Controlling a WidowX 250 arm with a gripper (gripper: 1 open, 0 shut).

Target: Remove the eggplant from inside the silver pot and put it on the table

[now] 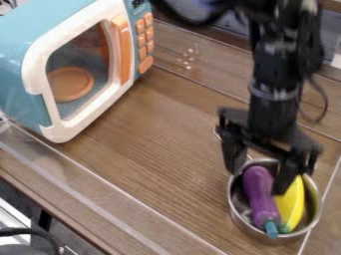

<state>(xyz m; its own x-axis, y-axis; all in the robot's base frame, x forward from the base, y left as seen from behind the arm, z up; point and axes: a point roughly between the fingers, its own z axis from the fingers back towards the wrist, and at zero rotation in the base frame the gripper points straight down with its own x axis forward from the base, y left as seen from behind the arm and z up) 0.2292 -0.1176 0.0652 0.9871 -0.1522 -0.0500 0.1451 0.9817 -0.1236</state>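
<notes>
The purple eggplant point(260, 199) with its teal stem end lies inside the silver pot point(237, 207) near the front right of the brown table point(147, 149). A yellow toy banana point(293, 200) lies in the pot beside it. My gripper point(270, 171) points down, blurred by motion, just over the pot's far side. It is open, with one finger point(230, 154) at the pot's left rim and the other over the banana. Nothing is between the fingers. The arm hides the pot's wire handle.
A teal and white toy microwave point(67, 60) with its door closed stands at the back left. The table's front edge runs along the lower left. Dark cables hang at the back right.
</notes>
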